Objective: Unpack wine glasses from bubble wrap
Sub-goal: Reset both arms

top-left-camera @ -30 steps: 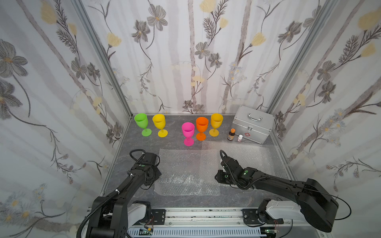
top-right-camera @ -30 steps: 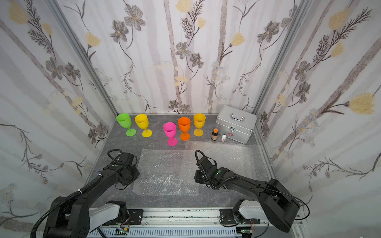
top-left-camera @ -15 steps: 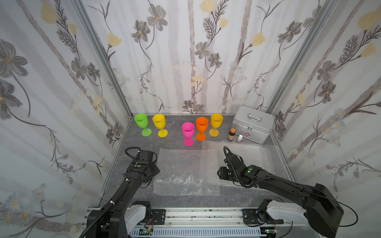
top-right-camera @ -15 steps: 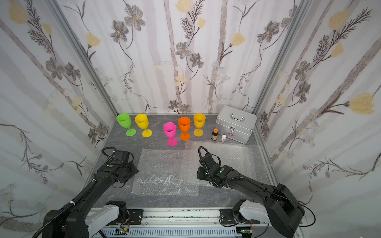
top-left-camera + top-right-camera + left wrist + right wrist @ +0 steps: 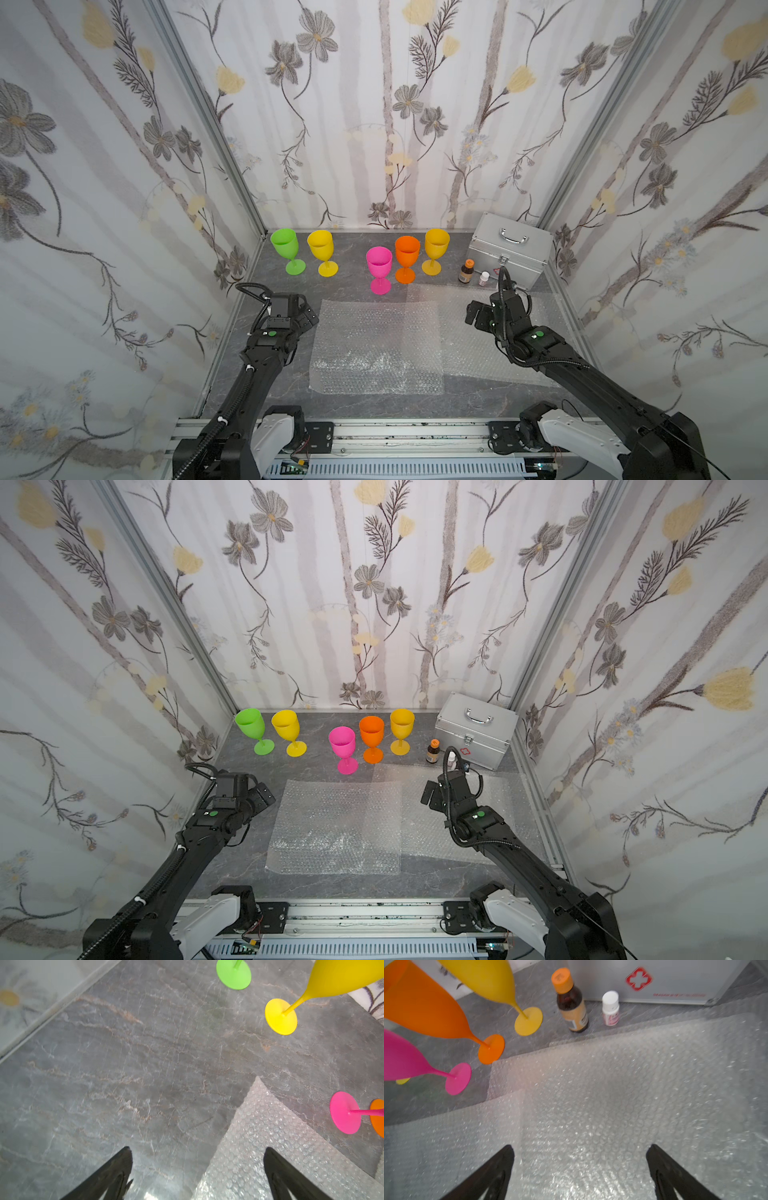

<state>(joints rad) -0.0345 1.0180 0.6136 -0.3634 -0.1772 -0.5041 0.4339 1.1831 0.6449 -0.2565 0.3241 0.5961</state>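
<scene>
Both arms have pulled back from the clear dimpled bubble wrap sheet (image 5: 376, 345) since a second ago. Left gripper (image 5: 197, 1152): jaws were narrow, now spread wide and empty at the sheet's far left corner. Right gripper (image 5: 580, 1149): same, wide and empty, shifted off the sheet's right edge to above the overlapping second sheet (image 5: 465, 353). Both sheets flat, unmoved. Opaque plastic stemmed goblets upright behind the sheet, unchanged: lime green (image 5: 284, 245), yellow (image 5: 321, 246), hot pink (image 5: 379, 262), orange (image 5: 407, 251), amber-yellow (image 5: 436, 244).

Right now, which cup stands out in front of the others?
The hot pink goblet. The lime green, yellow, orange and amber ones stand nearer the back wall.
</scene>
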